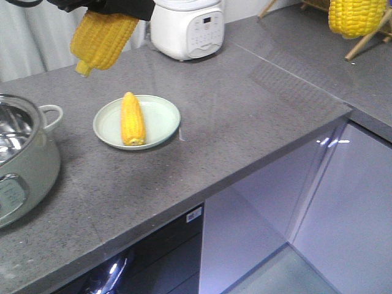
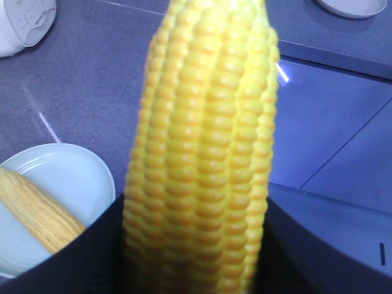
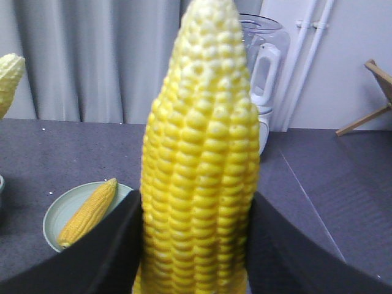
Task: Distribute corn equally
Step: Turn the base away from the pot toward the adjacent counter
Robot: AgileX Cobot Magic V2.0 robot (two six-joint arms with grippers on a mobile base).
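Observation:
One corn cob (image 1: pixel 132 118) lies on a pale green plate (image 1: pixel 162 116) on the grey counter. My left gripper (image 1: pixel 107 6) is shut on a second corn cob (image 1: pixel 101 38), held in the air above and left of the plate; in the left wrist view that cob (image 2: pixel 205 153) fills the middle, with the plate (image 2: pixel 73 177) and its cob (image 2: pixel 37 211) below left. My right gripper (image 3: pixel 196 245) is shut on a third cob (image 3: pixel 199 165), seen at the top right of the front view (image 1: pixel 355 15). The plate (image 3: pixel 58 220) and cob (image 3: pixel 90 210) lie far left of it.
A metal pot (image 1: pixel 21 159) with a handle stands at the counter's left edge. A white rice cooker (image 1: pixel 187 27) sits at the back. Wooden legs (image 1: pixel 367 40) stand at the back right. A clear blender jug (image 3: pixel 263 61) stands by the wall. The counter edge drops to cabinets (image 1: pixel 343 202).

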